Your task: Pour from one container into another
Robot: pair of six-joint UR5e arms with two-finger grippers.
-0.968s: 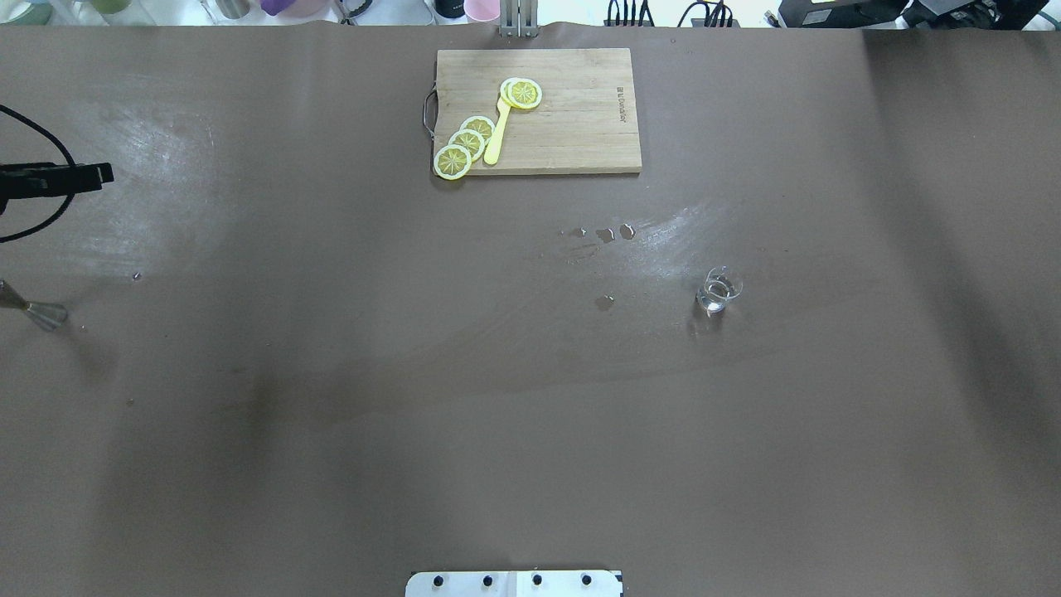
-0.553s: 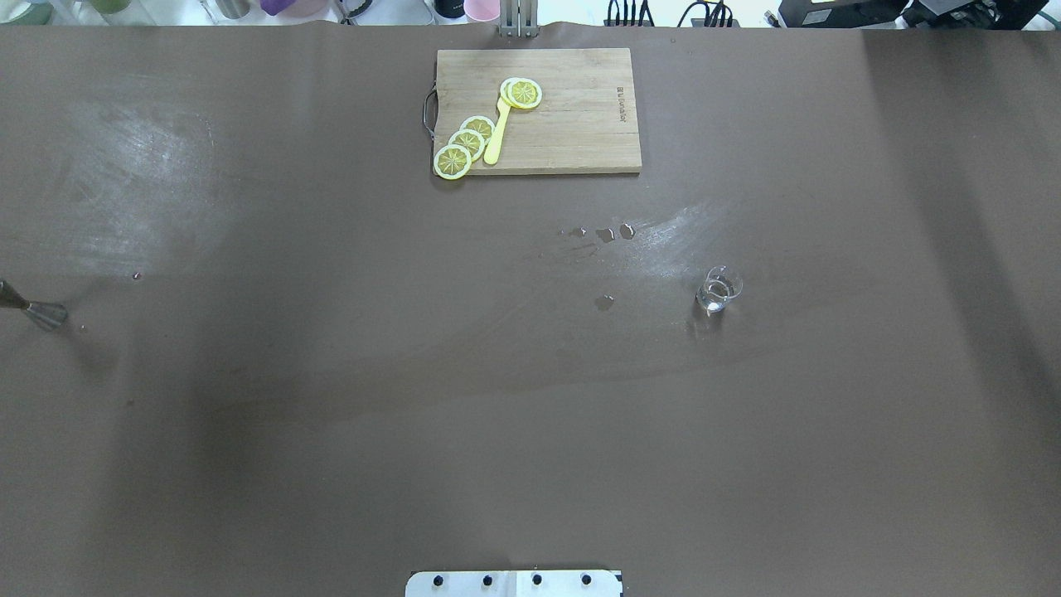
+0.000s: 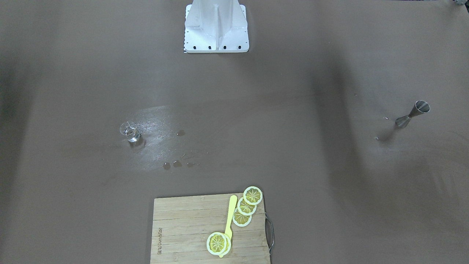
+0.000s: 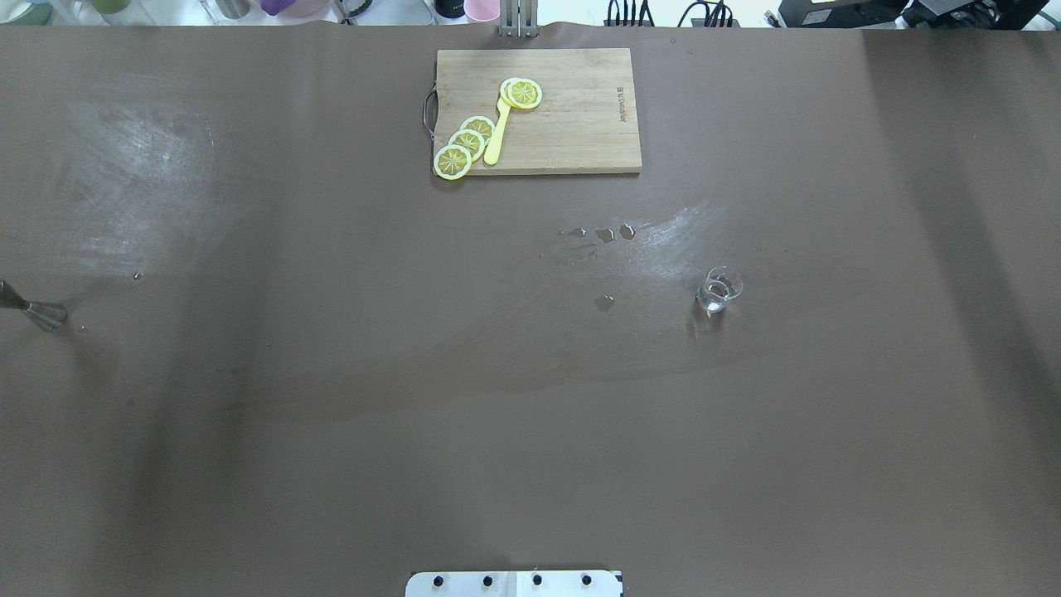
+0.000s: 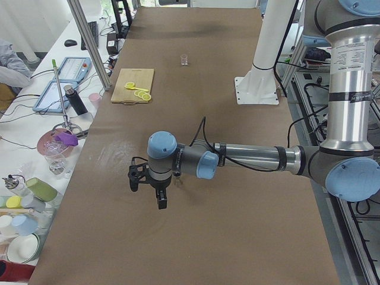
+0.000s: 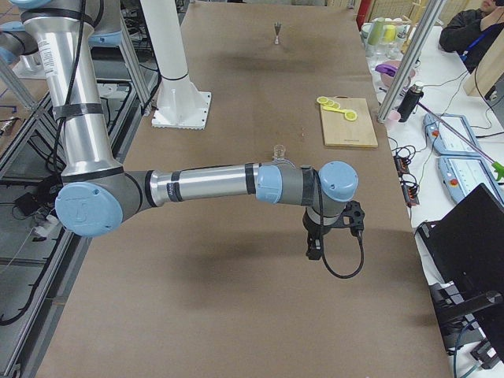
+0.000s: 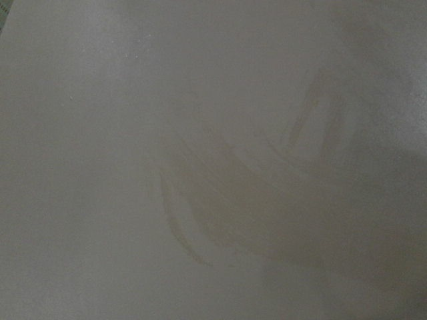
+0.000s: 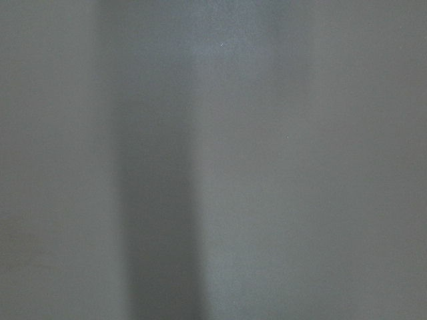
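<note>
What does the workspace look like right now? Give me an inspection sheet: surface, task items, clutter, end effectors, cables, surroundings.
Surface: brown table cover, wet spots near the middle.
Job's things: glass beaker standing, some clear liquid inside; metal jigger standing far from it.
Clutter: cutting board holding lemon slices and a yellow utensil.
End effectors: left end effector and right end effector hang over bare table; open or shut cannot be told.
Cables: black cable looped at the right wrist.
Surroundings: side bench with cups.

Table [image 4: 331,456] bears cutting board [image 4: 572,124], beaker [image 4: 718,291], jigger [image 4: 43,313] and seemingly wet spots [image 4: 606,235].
</note>
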